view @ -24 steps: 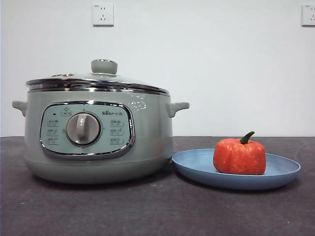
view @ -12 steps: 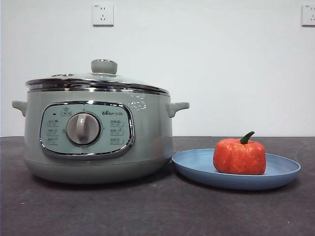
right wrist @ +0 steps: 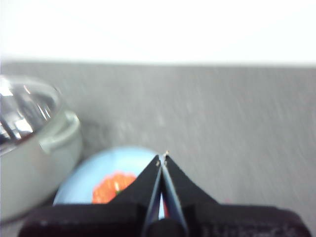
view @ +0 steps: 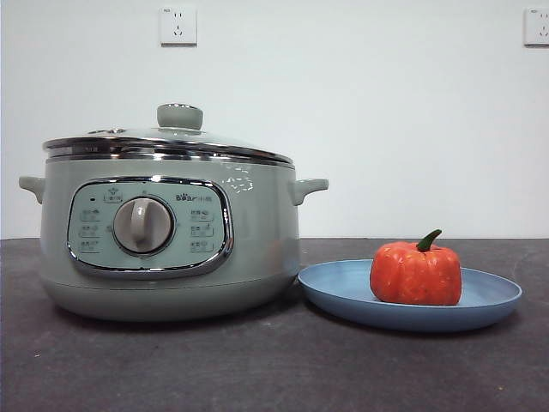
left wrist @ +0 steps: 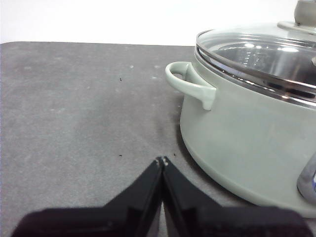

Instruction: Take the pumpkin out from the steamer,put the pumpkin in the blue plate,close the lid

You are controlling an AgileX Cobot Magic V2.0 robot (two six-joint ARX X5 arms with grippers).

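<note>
The sage-green steamer (view: 171,240) stands at the left of the front view, with the glass lid (view: 171,142) seated on its rim. To its right the orange-red pumpkin (view: 416,271) sits upright in the blue plate (view: 343,292). No arm shows in the front view. My left gripper (left wrist: 162,161) is shut and holds nothing, beside the steamer (left wrist: 247,143) near one side handle (left wrist: 190,84). My right gripper (right wrist: 162,157) is shut and holds nothing, in front of and higher than the plate (right wrist: 94,170) and the pumpkin (right wrist: 111,187); that view is blurred.
The dark grey table (view: 257,369) stretches in front of the steamer and plate. A white wall with two sockets (view: 178,26) stands behind. In the left wrist view, bare table (left wrist: 74,108) lies beside the steamer.
The whole front view has shifted a pixel or two to the left; steamer, lid, plate and pumpkin keep their places relative to each other.
</note>
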